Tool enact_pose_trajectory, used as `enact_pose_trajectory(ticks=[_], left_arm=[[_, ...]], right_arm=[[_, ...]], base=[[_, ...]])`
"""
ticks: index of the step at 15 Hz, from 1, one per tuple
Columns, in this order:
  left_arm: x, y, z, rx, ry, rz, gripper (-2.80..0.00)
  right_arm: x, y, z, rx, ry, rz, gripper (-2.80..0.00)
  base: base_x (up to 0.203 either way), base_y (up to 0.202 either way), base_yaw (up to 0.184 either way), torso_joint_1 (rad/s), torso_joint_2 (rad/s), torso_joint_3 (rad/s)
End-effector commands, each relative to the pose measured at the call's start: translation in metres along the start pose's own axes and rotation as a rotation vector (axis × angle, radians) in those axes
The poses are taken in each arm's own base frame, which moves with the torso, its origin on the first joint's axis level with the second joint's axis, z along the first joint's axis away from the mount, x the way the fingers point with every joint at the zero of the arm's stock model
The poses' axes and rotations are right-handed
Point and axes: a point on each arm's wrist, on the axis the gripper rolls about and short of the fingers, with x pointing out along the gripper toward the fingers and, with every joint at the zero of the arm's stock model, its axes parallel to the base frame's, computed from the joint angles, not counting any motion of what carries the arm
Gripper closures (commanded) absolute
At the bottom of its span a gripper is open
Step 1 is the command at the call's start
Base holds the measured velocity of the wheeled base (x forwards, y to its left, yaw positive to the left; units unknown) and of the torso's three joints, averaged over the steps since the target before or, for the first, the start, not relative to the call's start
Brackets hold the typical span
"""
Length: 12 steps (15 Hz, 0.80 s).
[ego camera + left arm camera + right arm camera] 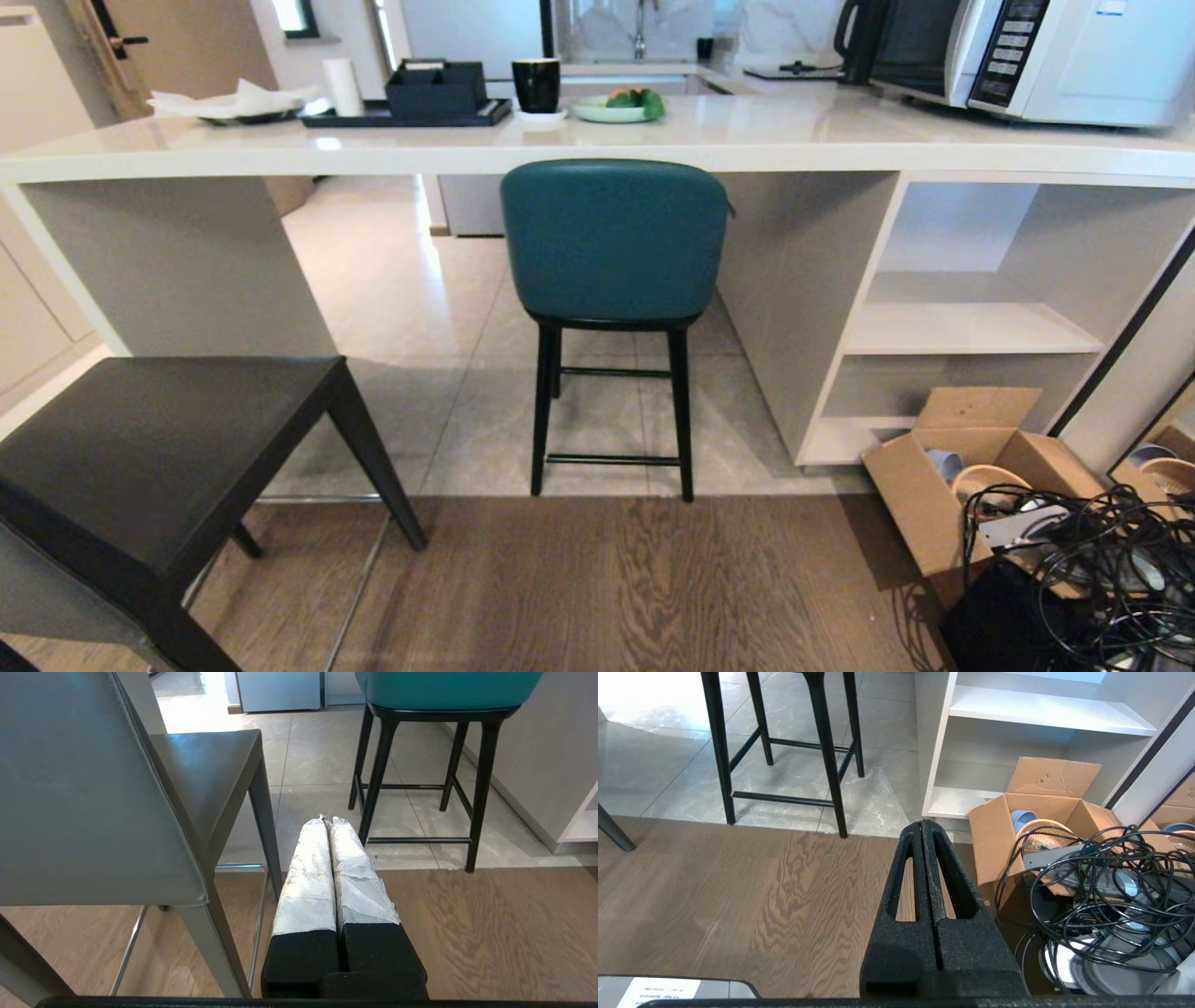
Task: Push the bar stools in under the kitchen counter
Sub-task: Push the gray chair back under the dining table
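Note:
The teal bar stool [613, 243] stands with its rounded back at the edge of the white kitchen counter [597, 140], its black legs [829, 756] on the tile just past the wood floor. The dark grey bar stool [140, 457] sits well out from the counter at the near left, its seat facing the counter and its flat back [79, 788] close to me. My left gripper [328, 820] is shut and empty, beside the grey stool's leg. My right gripper [923, 823] is shut and empty, above the wood floor. Neither gripper shows in the head view.
White shelf cubbies [971, 327] fill the counter's right end. An open cardboard box [962, 467] and tangled black cables [1092, 560] lie on the floor at the near right. A tray [411, 114], cup [536, 84], plate [616, 110] and microwave [1055, 56] stand on the counter.

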Motion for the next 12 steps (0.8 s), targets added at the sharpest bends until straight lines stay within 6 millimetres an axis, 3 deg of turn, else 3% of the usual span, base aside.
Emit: enact_pose_trajectory(ticks=[1,12], left_arm=[[0.0021,-0.0006,-0.0113,0.000,0.041,-0.002,0.00],[0.0021,-0.0006,-0.0113,-0.009,0.041,-0.001,0.00]], right_arm=[[0.0002,0.0001,-0.0005,0.001,0.004,0.001,0.00],[0.0002,0.0001,-0.0005,-0.002,0.004,0.001,0.00]], base=[[0.000,0.000,0.000,0.000,0.00,0.000],[0.000,0.000,0.000,0.000,0.00,0.000]])
